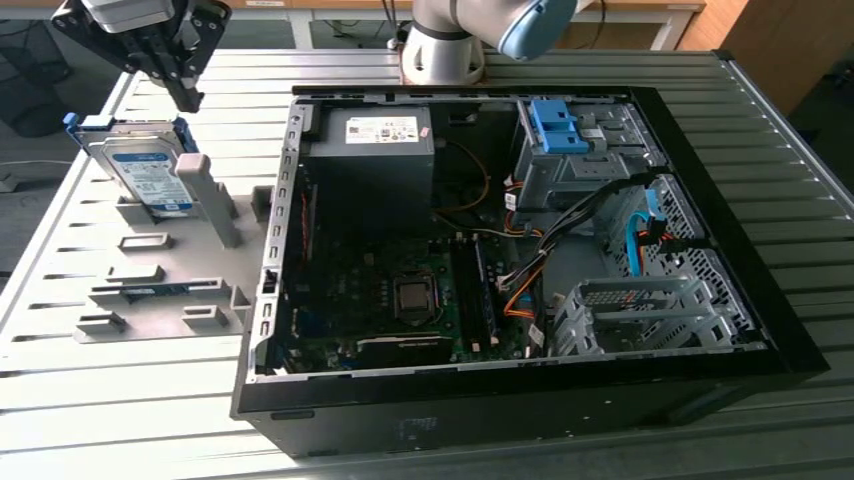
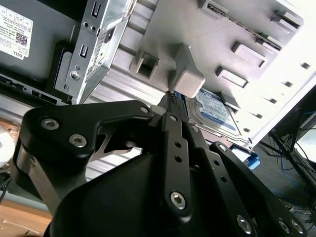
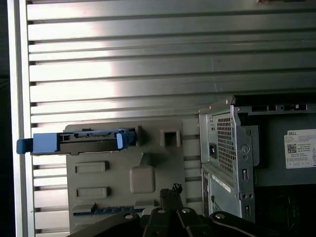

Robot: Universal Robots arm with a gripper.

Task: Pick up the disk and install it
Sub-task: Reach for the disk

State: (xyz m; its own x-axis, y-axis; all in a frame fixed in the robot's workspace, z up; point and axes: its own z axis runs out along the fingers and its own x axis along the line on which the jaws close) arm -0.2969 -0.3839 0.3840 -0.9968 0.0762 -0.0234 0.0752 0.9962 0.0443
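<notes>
Disk (image 1: pixel 144 172) stands on edge in the grey rack (image 1: pixel 200 300) on the table (image 1: pixel 134 420), to the exterior view's left of the open case (image 1: pixel 534 410). My hand (image 1: pixel 187 98) hangs just above it, fingers pinched together, holding nothing. For a clean grip I judge they must spread and centre over the blue frame (image 1: pixel 87 125), clear of the post (image 1: pixel 200 190).
</notes>
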